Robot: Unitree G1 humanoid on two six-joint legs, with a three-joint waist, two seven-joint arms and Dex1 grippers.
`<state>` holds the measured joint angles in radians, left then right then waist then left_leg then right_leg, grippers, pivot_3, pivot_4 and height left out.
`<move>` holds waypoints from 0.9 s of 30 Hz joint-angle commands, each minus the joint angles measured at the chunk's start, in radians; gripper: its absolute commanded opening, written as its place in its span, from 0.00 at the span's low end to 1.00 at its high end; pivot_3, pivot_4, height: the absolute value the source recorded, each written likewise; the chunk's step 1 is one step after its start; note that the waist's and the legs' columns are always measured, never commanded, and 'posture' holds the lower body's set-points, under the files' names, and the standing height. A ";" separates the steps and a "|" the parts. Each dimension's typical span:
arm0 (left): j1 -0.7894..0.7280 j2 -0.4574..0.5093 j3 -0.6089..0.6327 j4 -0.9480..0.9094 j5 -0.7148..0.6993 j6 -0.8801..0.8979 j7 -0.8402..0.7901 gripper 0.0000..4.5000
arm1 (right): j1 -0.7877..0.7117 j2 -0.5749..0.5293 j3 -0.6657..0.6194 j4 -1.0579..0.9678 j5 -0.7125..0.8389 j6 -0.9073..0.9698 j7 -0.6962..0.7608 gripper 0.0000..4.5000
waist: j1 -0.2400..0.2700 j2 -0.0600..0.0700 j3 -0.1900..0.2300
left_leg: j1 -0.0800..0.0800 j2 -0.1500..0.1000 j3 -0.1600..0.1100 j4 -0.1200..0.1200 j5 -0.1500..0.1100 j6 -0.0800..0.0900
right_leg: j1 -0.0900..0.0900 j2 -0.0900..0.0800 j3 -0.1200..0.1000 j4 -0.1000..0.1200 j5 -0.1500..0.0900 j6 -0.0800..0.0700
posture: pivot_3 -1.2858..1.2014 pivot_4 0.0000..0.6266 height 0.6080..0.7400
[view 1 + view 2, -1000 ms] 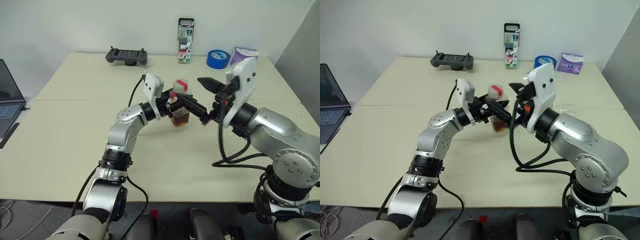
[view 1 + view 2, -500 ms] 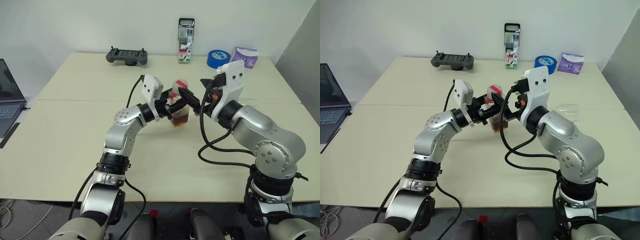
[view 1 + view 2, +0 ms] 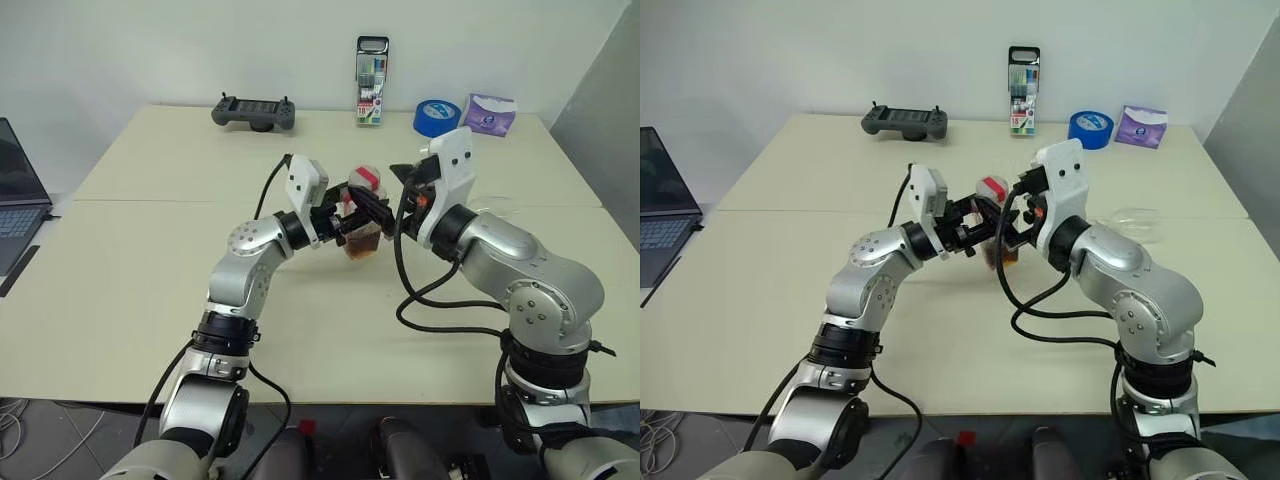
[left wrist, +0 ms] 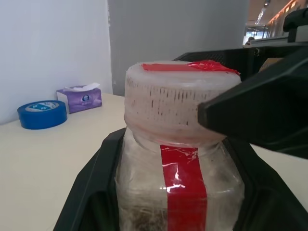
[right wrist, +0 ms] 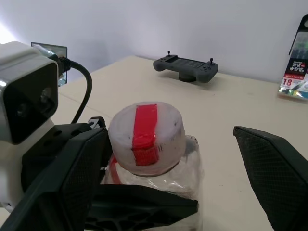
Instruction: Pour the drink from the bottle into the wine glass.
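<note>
Above the middle of the pale table [image 3: 140, 290], the left gripper [image 3: 345, 222] clamps the capped bottle [image 3: 362, 215] upright while the right gripper [image 5: 159, 192], fingers spread wide, flanks its cap [image 5: 145, 136].

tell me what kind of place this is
Probably an office or lab used for robot testing: a plain pale table against a white wall, with a laptop, a handheld controller, a pack of markers and blue tape.

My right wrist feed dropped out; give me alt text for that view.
A capped bottle with a red tape strip sits between the right pincer's open black fingers, gripped below by the left pincer. A grey controller lies on the table behind.
</note>
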<state>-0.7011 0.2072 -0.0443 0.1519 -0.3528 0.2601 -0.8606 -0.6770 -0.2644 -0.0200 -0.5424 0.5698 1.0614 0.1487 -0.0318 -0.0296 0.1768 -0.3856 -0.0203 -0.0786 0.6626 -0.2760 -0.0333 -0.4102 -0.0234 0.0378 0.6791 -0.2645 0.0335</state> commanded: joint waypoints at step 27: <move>0.035 0.179 -0.087 -0.229 -0.198 0.283 -0.274 0.48 | 0.094 -0.379 -0.107 0.038 0.387 -0.153 0.830 0.42 | -0.001 0.001 0.002 | 0.002 0.002 0.000 0.000 0.000 0.000 | 0.002 0.002 0.000 -0.001 0.000 0.000 | 0.52 0.24 1.00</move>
<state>-0.6599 0.3630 -0.1636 -0.0966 -0.5628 0.5465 -1.1530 -0.5687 -0.6306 -0.1288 -0.4456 0.8804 0.9259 0.9097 -0.0326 -0.0281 0.1786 -0.3839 -0.0183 -0.0783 0.6626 -0.2762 -0.0329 -0.4080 -0.0211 0.0374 0.6784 -0.2647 0.0338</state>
